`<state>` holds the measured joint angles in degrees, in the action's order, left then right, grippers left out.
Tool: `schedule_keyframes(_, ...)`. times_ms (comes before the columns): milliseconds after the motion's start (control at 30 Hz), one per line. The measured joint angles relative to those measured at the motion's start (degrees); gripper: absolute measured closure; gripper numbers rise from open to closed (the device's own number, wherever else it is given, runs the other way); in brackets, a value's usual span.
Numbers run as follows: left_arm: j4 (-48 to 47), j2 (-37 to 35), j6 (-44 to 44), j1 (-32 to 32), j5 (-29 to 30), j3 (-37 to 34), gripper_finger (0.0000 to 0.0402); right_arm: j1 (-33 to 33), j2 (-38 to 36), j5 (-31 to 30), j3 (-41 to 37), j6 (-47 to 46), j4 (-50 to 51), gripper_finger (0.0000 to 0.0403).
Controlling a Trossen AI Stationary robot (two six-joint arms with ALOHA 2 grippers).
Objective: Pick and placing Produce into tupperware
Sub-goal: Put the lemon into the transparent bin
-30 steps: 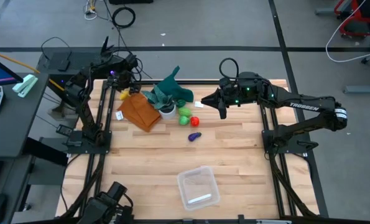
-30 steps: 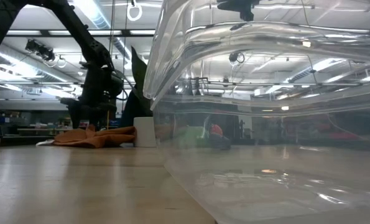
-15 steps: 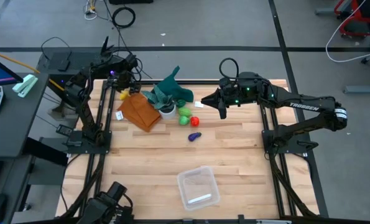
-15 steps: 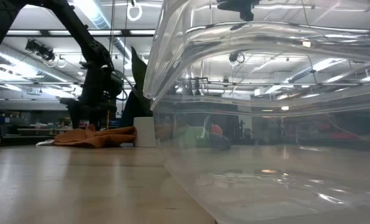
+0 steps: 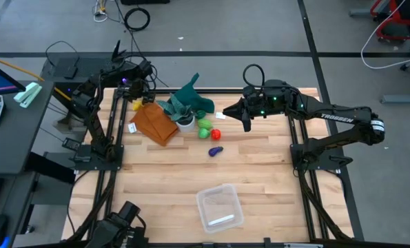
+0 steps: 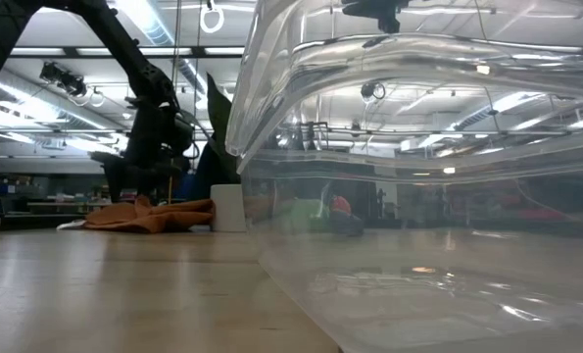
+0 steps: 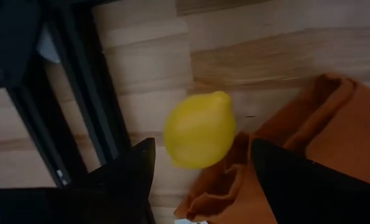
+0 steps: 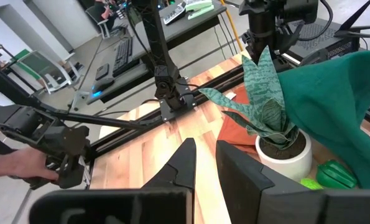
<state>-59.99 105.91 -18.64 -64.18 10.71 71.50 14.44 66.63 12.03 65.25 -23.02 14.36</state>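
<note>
Nothing has moved since the earlier pictures; both arms and all the toys sit where they were.

Up at the far left corner of the table point(image 5: 260, 172), the left gripper point(image 5: 137, 95) hangs right over the yellow lemon point(image 7: 199, 129). Its two dark fingers point(image 7: 125, 177) are spread wide apart, one on each side of the lemon, and they are not squeezing it. The lemon lies on the wood, touching the edge of the orange-brown cloth point(image 5: 154, 123).

The right gripper point(image 5: 224, 114) stays above the far middle of the table, pointing toward the toys. Its fingers point(image 8: 185, 163) are pressed close together with nothing between them.

Next to the cloth stands the white pot with teal-green leaves point(image 5: 185, 122), and a dark green cloth point(image 5: 191, 98) lies bunched behind it. Three green toys point(image 5: 205, 127) sit just beside the pot. The red toy point(image 5: 216, 134) is touching close to them, and the purple toy point(image 5: 216, 151) lies a little nearer the front.

The clear tupperware point(image 5: 219, 207) is at the front of the table, well apart from all the toys. It has no fruit in it. In the low view its clear wall point(image 6: 418, 196) fills most of the picture.
</note>
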Motion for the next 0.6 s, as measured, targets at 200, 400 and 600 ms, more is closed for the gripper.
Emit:
schedule_keyframes(200, -0.9, 1.3, -0.3, 0.6, 1.6, 0.0, 0.0140, 0.0, 0.0, 0.0, 0.0, 0.1, 0.0, 0.0373)
schedule_keyframes(400, -1.3, 1.4, -0.3, 0.7, 1.5, 0.0, 0.0150, 0.0, 0.0, 0.0, 0.0, 0.2, 0.0, 0.0373)
schedule_keyframes(600, -2.5, 2.5, -0.3, 1.1, 1.6, 0.0, 0.0165, 0.0, 0.0, 0.0, 0.0, 0.1, 0.0, 0.0373)
